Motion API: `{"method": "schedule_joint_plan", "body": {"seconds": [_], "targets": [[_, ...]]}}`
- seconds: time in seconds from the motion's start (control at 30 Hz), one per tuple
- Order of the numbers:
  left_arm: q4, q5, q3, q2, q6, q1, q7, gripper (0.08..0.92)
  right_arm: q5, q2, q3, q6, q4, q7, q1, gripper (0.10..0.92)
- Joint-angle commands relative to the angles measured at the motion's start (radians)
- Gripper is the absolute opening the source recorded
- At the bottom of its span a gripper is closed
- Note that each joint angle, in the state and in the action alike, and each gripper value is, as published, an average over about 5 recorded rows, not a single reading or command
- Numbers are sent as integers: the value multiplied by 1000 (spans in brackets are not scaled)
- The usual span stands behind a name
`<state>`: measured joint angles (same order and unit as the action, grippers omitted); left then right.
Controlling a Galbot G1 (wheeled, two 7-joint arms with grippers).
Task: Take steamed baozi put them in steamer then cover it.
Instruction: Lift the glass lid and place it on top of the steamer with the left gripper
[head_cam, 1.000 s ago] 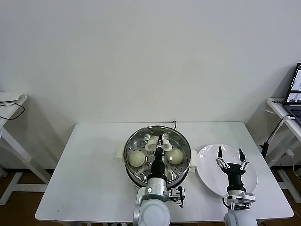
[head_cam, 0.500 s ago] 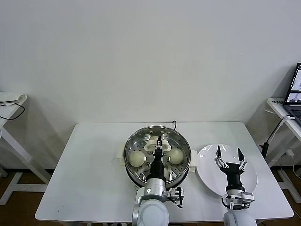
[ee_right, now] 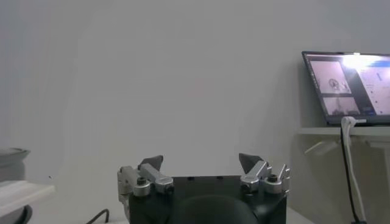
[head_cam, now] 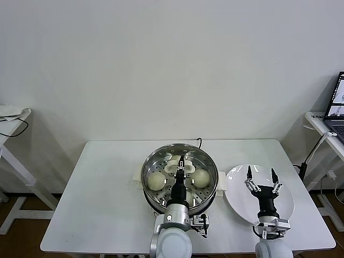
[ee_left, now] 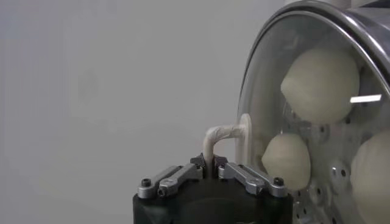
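Note:
The steamer (head_cam: 148,163) stands mid-table with cream baozi on its perforated tray; two show plainly (head_cam: 156,181) (head_cam: 201,178), and others are partly hidden behind my left arm. The clear glass cover (ee_left: 268,73) sits over the pot; baozi (ee_left: 320,76) show through it. My left gripper (head_cam: 182,161) is shut on the cover's white handle (head_cam: 173,168), also seen in the left wrist view (ee_left: 224,131) between the closed fingers (ee_left: 208,163). My right gripper (head_cam: 260,172) is open and empty above the white plate (head_cam: 285,203); it also shows in the right wrist view (ee_right: 203,161).
The white plate lies to the right of the steamer and is bare. A black cable (head_cam: 199,141) runs off behind the pot. A side table with a laptop (ee_right: 347,88) stands at the far right, another side table (head_cam: 11,115) at the far left.
Both arms have shifted only very slightly. The left gripper still holds the cover's handle over the steamer; the right gripper stays open over the plate.

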<state>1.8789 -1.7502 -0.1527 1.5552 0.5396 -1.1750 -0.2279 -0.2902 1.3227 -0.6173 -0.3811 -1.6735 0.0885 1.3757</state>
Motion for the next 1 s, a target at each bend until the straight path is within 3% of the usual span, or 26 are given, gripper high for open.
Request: {"method": "schedule_joint_plan", "body": {"seconds": [0.03,0.23,0.87,1.0], "targets": [[4,-1,0,0,-8,-14,-2,186,1,-1,0,0,-3,0,1,823],[11,-4,5,-4,-16,-23,1,233,4,-1,0,-1,-5,0,2,823],[165,-1,-17,-79,-25,-136,21,772,12,-5,0,-6,0,0,4,823],[216,1,-13,-100,-27,-168,25,819,12,-7,1,-7,1,0,3,823]]}}
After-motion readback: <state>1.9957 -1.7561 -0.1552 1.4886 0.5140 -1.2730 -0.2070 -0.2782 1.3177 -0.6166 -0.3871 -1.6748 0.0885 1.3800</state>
